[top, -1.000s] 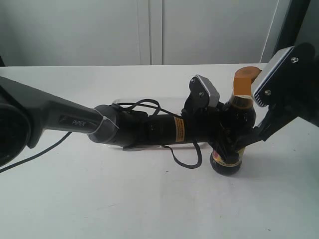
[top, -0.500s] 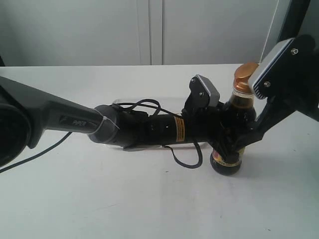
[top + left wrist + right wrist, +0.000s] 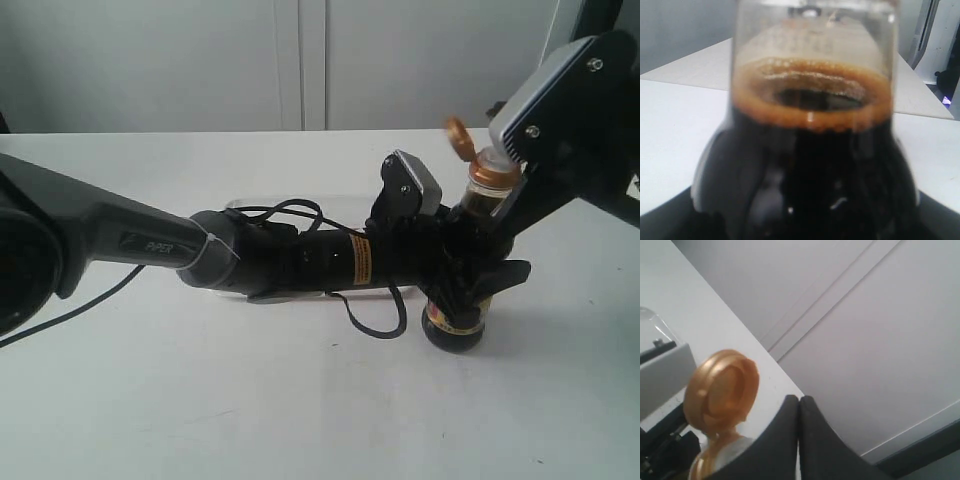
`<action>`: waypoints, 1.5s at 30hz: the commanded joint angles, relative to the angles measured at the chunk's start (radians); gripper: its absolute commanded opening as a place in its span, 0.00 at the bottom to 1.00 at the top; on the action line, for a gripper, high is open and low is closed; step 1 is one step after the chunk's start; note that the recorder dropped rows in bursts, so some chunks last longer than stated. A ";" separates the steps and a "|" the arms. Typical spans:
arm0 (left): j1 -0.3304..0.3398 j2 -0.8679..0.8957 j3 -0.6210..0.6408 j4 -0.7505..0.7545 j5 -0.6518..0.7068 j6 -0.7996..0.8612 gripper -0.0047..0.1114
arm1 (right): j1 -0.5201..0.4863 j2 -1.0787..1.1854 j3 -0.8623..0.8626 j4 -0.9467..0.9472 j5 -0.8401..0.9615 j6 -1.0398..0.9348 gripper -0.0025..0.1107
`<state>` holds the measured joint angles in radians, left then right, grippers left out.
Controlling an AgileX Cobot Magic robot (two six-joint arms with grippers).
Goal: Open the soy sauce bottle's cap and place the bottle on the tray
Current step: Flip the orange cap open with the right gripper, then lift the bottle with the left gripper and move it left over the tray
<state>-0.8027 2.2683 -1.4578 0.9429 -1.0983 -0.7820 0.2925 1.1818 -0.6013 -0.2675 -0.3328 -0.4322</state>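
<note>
left fingers clamp soy sauce bottle steady on worktop | right fingers pressed together, empty, beside flipped-open cap | tray behind, unloaded

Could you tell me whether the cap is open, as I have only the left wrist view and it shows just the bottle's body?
Observer: Yes, the cap is flipped up and back on its hinge; the right wrist view looks into its hollow underside.
Operator: Thank you. Is the right hand touching the cap?
Observer: No. In the right wrist view the right hand sits beside the cap, its fingertips pressed together on nothing.
Operator: And is the bottle on the tray yet?
Observer: Not yet. In the exterior view the bottle stands on the table, gripped by the left hand, and the tray lies behind the left arm.
</note>
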 commanded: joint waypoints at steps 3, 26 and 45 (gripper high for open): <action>-0.008 0.013 0.009 0.038 0.081 -0.006 0.04 | 0.017 -0.002 -0.005 0.002 0.001 0.010 0.02; -0.008 0.013 0.009 0.036 0.081 -0.008 0.04 | -0.058 0.007 -0.337 0.328 0.625 0.048 0.02; -0.008 -0.002 0.009 -0.024 0.039 -0.003 0.04 | -0.354 0.052 -0.106 0.328 0.354 0.360 0.02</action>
<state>-0.8050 2.2683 -1.4578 0.9108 -1.1016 -0.7820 -0.0521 1.2361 -0.7190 0.0556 0.0835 -0.0946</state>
